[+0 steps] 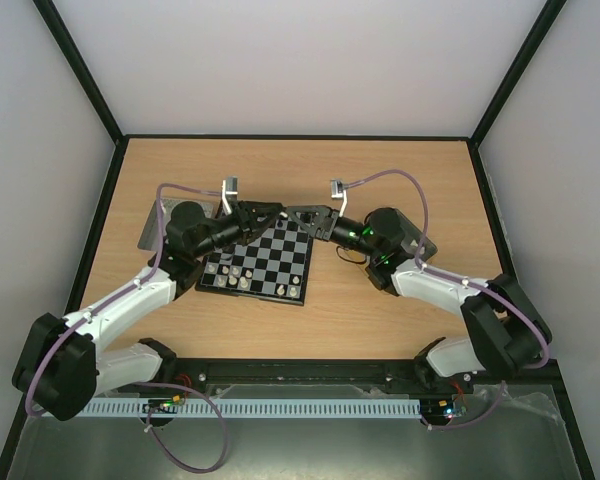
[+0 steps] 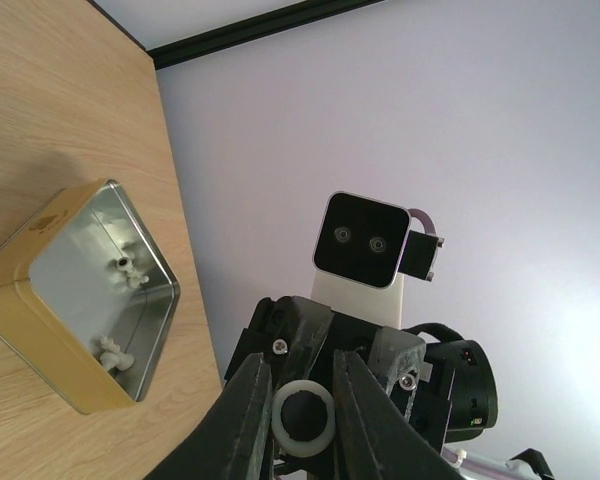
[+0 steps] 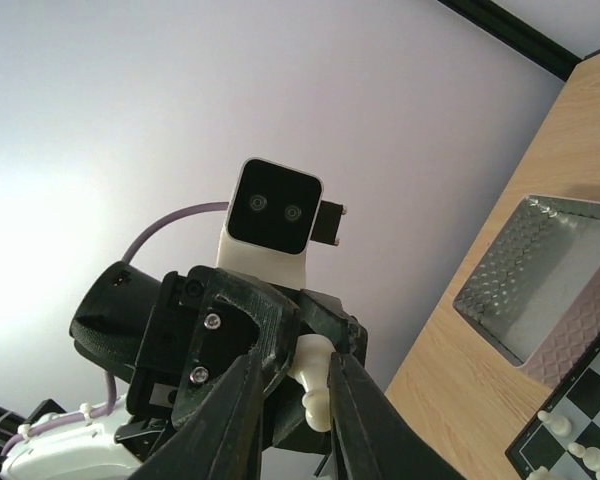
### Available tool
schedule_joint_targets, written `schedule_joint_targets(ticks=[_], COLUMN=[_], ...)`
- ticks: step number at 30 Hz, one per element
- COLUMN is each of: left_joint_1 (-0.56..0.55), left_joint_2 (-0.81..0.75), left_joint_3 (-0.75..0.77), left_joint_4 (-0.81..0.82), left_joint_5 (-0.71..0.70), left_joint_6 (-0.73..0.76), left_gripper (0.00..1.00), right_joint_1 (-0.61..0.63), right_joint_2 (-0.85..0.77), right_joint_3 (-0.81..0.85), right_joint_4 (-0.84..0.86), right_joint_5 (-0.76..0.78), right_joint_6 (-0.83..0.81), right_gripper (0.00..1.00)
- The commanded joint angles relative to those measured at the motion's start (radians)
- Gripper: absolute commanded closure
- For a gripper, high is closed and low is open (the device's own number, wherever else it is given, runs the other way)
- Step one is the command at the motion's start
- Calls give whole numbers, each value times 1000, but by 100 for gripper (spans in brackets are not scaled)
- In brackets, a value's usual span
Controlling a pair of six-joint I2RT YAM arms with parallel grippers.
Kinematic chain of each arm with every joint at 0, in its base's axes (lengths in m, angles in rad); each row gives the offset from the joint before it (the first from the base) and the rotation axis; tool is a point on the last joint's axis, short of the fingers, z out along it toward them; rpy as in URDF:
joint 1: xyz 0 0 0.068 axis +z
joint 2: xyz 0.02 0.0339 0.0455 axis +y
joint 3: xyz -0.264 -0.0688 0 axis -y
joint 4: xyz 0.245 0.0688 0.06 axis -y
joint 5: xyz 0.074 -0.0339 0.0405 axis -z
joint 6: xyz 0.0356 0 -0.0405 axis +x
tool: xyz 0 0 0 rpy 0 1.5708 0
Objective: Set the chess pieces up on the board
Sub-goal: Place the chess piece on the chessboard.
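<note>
Both grippers meet tip to tip just above the far edge of the board [image 1: 265, 262]. My left gripper [image 2: 302, 405] is shut on the round base of a cream chess piece [image 2: 302, 418], whose head points at the right gripper [image 1: 305, 217]. In the right wrist view the same chess piece [image 3: 315, 385] lies between the fingers of my right gripper [image 3: 298, 425]. Its head rests against one finger and a gap shows on the other side. Several white chess pieces [image 1: 236, 272] stand on the board's near-left squares. More white pieces [image 2: 126, 268] lie in a gold-sided tin [image 2: 40, 290].
A grey metal tray [image 3: 555, 285] lies on the wooden table beside the board's corner [image 3: 580, 445], and shows as a grey plate [image 1: 152, 228] under the left arm. White walls with black rails close in the table on three sides.
</note>
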Motion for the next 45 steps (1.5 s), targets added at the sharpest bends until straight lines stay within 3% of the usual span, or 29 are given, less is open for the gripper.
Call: schedule_joint_targets(ticks=[1,10,19,22,24,26,29,34,39,45], left_joint_1=[-2,-2,-2,-2,-1,-1,6,36,99,119], left_joint_2=[0,3,12,10,3,-12,-49,-125,-212,-332], left_joint_3=[-9,-9,-18,-19,-13,1,38,90,139,186], left_joint_4=[54,61,52,37,-4,-91,-300,-628,-808,-869], left_joint_5=[-4,-5,-8,-13,-31,-67,-181,-466,-675,-916], left_joint_6=[-10,-9,-1,9,40,92,217,404,554,708], left_gripper=[93,93,93,89,82,66,50,37,32,24], right_joint_1=[12,24,27,27,27,27,27,27,43,129], right_joint_2=[15,35,29,26,23,15,5,50,131,287], right_joint_3=[0,2,4,9,30,60,143,336,477,660], right_joint_4=[87,62,66,43,-14,-133,-478,-1113,-1392,-1594], right_joint_5=[7,21,39,63,64,67,94,202,273,411], right_joint_6=[25,11,41,67,73,52,-78,-364,-542,-641], right_gripper=[79,76,98,98,98,98,98,98,98,98])
